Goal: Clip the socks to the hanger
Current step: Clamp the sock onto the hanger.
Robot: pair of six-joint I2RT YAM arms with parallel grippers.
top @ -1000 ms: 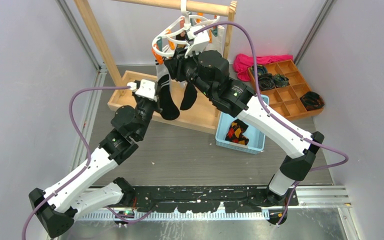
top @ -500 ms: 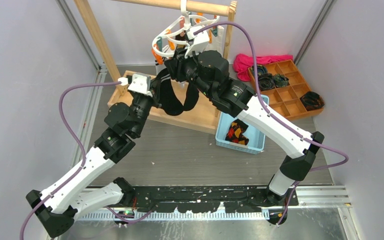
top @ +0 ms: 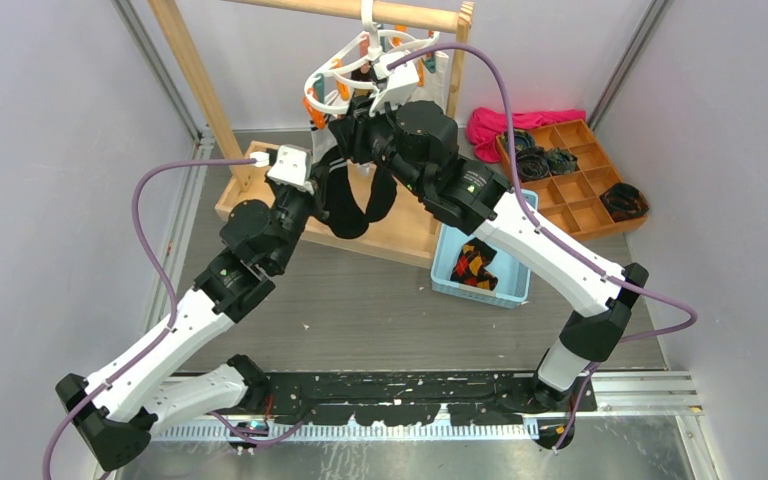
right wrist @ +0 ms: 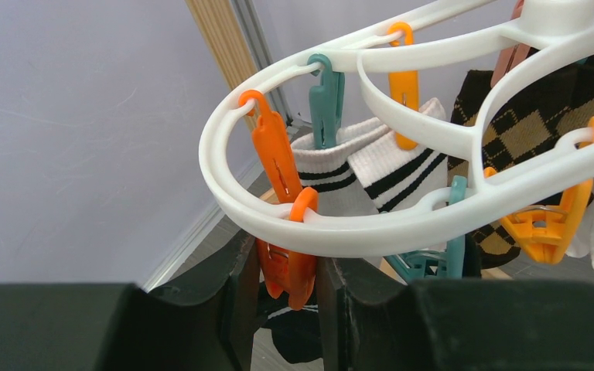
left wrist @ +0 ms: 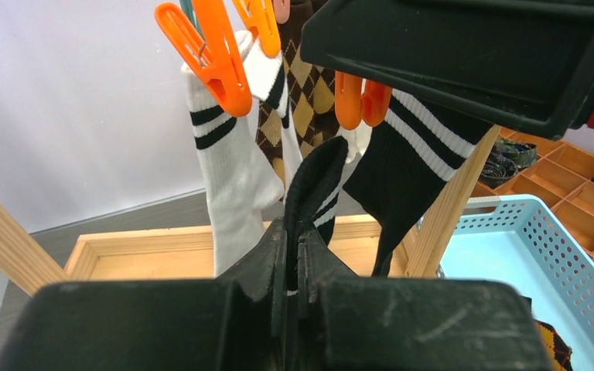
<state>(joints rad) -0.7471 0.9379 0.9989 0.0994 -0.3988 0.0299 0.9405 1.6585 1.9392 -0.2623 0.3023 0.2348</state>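
Left gripper (left wrist: pixel 294 267), jaws closed on a fold of one black sock (left wrist: pixel 315 182), sits below the hanger (right wrist: pixel 224 182) at the bench's far edge. Right gripper (right wrist: pixel 285 255) pinches an orange clip (right wrist: pixel 282 274) under the ring's rim. The second sock (left wrist: pixel 406 158) hangs just beside the wooden rack post (left wrist: pixel 448 209).

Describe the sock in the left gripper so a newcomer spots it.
Look below the white ring hanger hung on the wooden rack. The held black sock pokes up from the left gripper's shut fingers, between a white sock and a matching black sock; unlike both, it hangs from no orange clip.
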